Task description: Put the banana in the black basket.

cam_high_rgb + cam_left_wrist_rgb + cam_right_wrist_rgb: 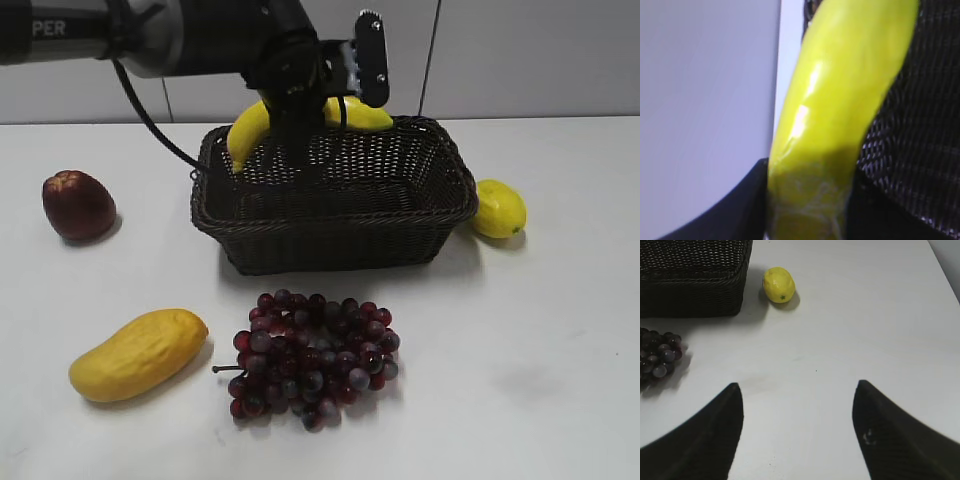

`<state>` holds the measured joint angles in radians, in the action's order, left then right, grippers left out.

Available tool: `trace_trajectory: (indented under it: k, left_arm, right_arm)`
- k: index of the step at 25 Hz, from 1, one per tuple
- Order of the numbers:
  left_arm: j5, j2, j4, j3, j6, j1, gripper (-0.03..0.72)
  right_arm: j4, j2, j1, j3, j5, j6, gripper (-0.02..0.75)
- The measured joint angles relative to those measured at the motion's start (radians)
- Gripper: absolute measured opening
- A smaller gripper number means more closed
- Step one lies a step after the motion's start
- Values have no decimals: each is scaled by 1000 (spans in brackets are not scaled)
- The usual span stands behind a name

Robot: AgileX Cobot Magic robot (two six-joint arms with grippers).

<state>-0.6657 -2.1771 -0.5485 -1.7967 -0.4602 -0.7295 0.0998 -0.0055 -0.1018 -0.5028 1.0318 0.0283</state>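
Long, slim, curved yellow banana (250, 128): one
Large rectangular dark woven wicker basket (335, 240): one
Small round yellow lemon (498, 208): one
Plump orange-yellow mango-shaped fruit (138, 353): one
Dark red, rounded fruit (78, 204): one
Bunch of dark red-purple grapes (313, 357): one bunch; the single grapes are too many and too overlapped to count
White worktop (540, 350): one
Black robot pincers: two, the left pincer (292, 100) and the right pincer (797, 432)

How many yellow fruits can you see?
3. The banana is held by the left end effector over the black basket, the lemon sits right of it, and the mango lies front left. None seem hidden.
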Motion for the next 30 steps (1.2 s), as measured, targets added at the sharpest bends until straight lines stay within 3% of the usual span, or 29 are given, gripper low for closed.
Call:
trace_trajectory:
  k: [6, 10, 12, 20, 24, 30]
  left_arm:
    - [3, -11, 99, -1, 0, 0, 422]
    - [3, -11, 93, -1, 0, 0, 648]
    - [0, -9, 92, -1, 0, 0, 675]
    - [-91, 71, 73, -23, 49, 8, 660]
    - [-258, 97, 72, -101, 167, 71, 622]
    - [-518, 100, 128, -233, 361, 222, 585]
  right_arm:
    - [0, 0, 0, 0, 0, 0, 519]
    - [0, 0, 0, 0, 0, 0, 519]
    - [0, 0, 0, 0, 0, 0, 519]
    - [0, 0, 0, 0, 0, 0, 519]
    - [0, 0, 0, 0, 0, 0, 519]
    - [0, 0, 0, 0, 0, 0, 519]
